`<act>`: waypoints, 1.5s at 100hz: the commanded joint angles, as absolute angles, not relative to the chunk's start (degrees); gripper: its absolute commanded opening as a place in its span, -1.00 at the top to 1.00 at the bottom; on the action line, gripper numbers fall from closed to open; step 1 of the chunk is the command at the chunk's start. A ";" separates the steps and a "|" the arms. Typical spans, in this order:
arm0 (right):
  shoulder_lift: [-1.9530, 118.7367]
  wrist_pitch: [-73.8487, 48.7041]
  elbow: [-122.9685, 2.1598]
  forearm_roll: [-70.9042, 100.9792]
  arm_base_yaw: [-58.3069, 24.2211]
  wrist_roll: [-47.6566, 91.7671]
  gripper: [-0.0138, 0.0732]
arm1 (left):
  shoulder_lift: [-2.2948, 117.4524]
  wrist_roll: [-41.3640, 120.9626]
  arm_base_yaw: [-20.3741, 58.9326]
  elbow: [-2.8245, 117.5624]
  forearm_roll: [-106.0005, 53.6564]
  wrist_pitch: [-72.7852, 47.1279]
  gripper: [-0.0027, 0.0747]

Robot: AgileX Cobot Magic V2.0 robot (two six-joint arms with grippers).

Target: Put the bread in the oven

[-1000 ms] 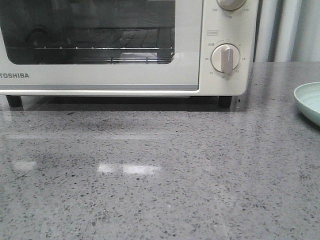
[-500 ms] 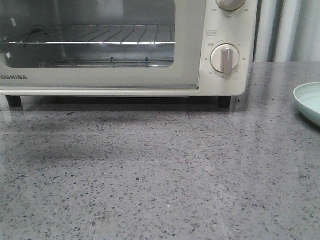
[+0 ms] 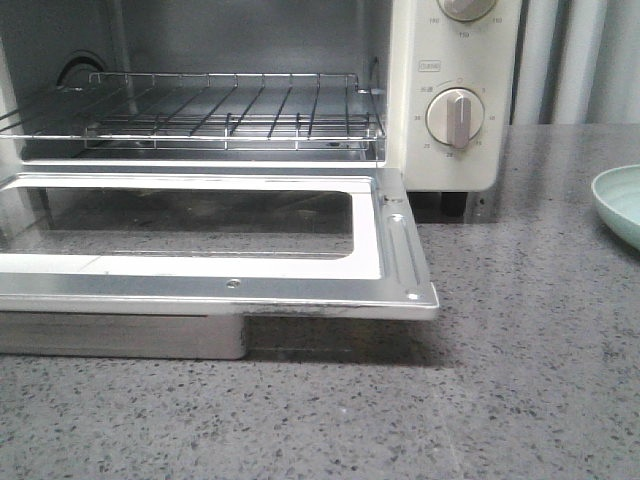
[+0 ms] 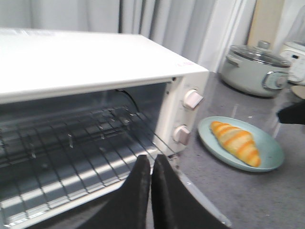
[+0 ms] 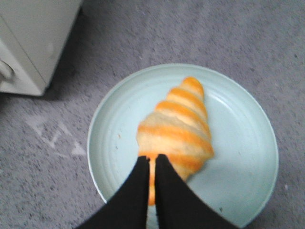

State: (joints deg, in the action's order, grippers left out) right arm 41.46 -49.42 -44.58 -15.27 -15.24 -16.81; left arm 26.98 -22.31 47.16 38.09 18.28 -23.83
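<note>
The cream-white oven (image 3: pixel 440 60) stands with its glass door (image 3: pixel 392 250) dropped flat; the wire rack (image 3: pixel 230 110) inside is bare. The oven also shows in the left wrist view (image 4: pixel 95 57). The bread (image 5: pixel 178 126), golden-orange with cream stripes, lies on a pale green plate (image 5: pixel 238 143) right of the oven; the left wrist view shows it too (image 4: pixel 236 142). My left gripper (image 4: pixel 151 160) is shut and empty over the door's right end, by the oven mouth. My right gripper (image 5: pixel 152 160) is shut and hovers over the bread's near end. Neither gripper shows in the front view.
The plate's rim (image 3: pixel 620 205) shows at the right edge of the grey speckled counter. A grey lidded pot (image 4: pixel 255 69) and a white appliance (image 4: pixel 298 59) stand behind the plate. Two dials (image 3: pixel 455 115) sit on the oven's right panel. Curtains hang behind.
The oven door was closed a second ago, partly tilted half a second ago, and now lies fully open and flat, showing the rack.
</note>
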 commanded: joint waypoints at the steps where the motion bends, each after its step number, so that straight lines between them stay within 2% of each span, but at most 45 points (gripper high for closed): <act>1: 41.74 -49.20 -46.67 -17.48 -15.16 -16.48 0.22 | 27.49 -22.22 46.71 39.77 21.41 -19.53 0.99; 4: 41.74 -49.93 -46.67 -17.94 -15.16 -17.03 0.05 | 27.49 -22.22 46.61 39.77 21.96 -19.53 0.99; 5: 41.74 -49.96 -46.67 -18.06 -15.16 -17.03 0.05 | 27.49 -22.22 46.61 39.77 21.96 -19.53 0.99; 6: 41.74 -50.06 -46.67 -18.31 -15.16 -17.39 -0.04 | 27.49 -22.22 46.61 39.77 22.23 -19.53 0.99; 10: 42.16 -50.33 -46.67 -18.75 -15.16 -17.95 -0.18 | 27.49 -22.22 46.49 39.77 22.41 -19.44 0.99; 17: 43.17 -50.23 -46.67 -20.27 -15.16 -17.95 -0.30 | 27.49 -22.22 46.49 39.77 23.23 -19.04 0.99; 56: 60.55 -51.44 -49.43 -20.62 -15.03 -22.03 -0.26 | 27.49 -22.22 46.49 39.77 21.98 -18.68 0.99; 86: 70.29 -51.15 -52.70 -21.13 -9.54 -22.03 -0.26 | 27.49 -22.22 46.49 39.77 21.74 -18.68 0.99; 91: 70.78 -51.15 -52.70 -21.13 -9.19 -22.03 -0.19 | 27.49 -22.22 46.49 39.77 21.74 -18.68 0.99; 98: 70.90 -50.89 -52.70 -21.24 -8.97 -22.03 0.08 | 27.49 -22.22 46.49 39.77 21.74 -18.68 0.99; 105: 70.68 -50.09 -52.70 -21.24 -8.97 -22.03 0.51 | 27.49 -22.22 46.49 39.77 21.74 -18.68 0.99; 106: 70.68 -49.97 -52.70 -21.24 -8.97 -22.03 0.65 | 27.49 -22.22 46.49 39.77 21.74 -18.68 0.99; 107: 70.68 -49.99 -52.70 -21.24 -8.97 -22.03 0.65 | 27.49 -22.22 46.49 39.77 21.74 -18.68 0.99; 110: 70.68 -49.83 -52.70 -21.41 -8.97 -22.03 0.87 | 27.49 -22.22 46.49 39.77 21.74 -18.68 0.99; 128: 69.99 -49.93 -52.70 -21.31 -9.11 -20.84 0.84 | 27.49 -22.22 46.49 39.77 21.66 -18.68 0.99; 150: 62.08 -53.56 -52.70 -16.19 -12.47 -13.94 0.84 | 27.49 -22.22 46.49 39.77 21.66 -18.68 0.99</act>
State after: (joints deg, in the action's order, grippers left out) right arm 66.79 -53.47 -51.07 -17.87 -11.38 -17.85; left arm 26.99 -22.23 46.65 38.09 21.60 -23.19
